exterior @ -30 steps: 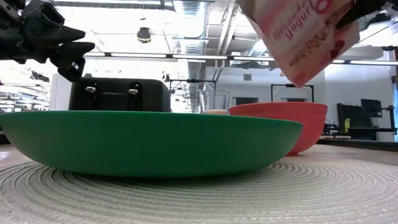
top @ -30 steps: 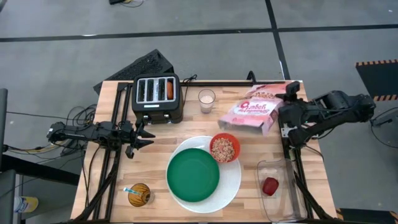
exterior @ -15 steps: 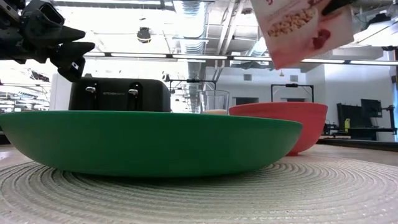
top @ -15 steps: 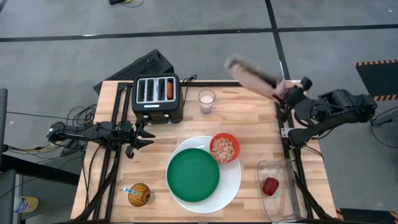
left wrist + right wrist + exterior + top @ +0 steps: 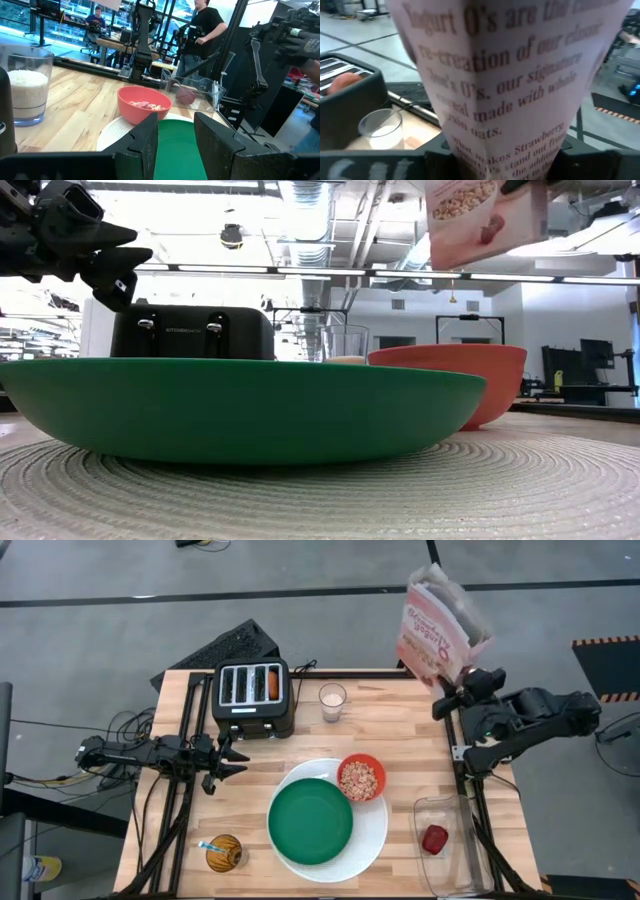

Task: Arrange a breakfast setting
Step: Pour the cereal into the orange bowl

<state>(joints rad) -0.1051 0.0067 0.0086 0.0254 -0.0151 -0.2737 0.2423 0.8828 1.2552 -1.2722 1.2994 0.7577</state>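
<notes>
A green plate (image 5: 310,821) lies on the large white plate (image 5: 372,836) at the table's near middle. The red bowl (image 5: 361,778), filled with cereal, sits on the white plate's far right rim. Round bread (image 5: 273,686) sticks out of a slot of the black toaster (image 5: 252,698). The dark-red fruit (image 5: 434,839) lies in a clear tub (image 5: 447,808) at the near right. The blue-handled spoon (image 5: 212,846) stands in a brown cup (image 5: 225,854). My right gripper (image 5: 458,683) is shut on a pink cereal box (image 5: 438,624) over the table's far right corner. My left gripper (image 5: 236,760) is open and empty at the left. My right gripper pinches the cereal box's lower part (image 5: 510,145) between its two fingers, one on each side. The fingers come from the table's right side. The box is lifted clear of the table and stands about upright above the gripper, with its top (image 5: 432,580) past the table's far edge.
A glass of milk (image 5: 332,700) stands right of the toaster at the far middle. A black speckled slab lies beyond the table's far left edge. People (image 5: 200,30) show in the room behind. Bare wood lies between the glass and my right arm.
My right gripper has swung the cereal box away from the red bowl, up and toward the table's far right corner. The box, which lay tipped toward the bowl, has turned about and now stands upright. The gripper has kept its hold.
</notes>
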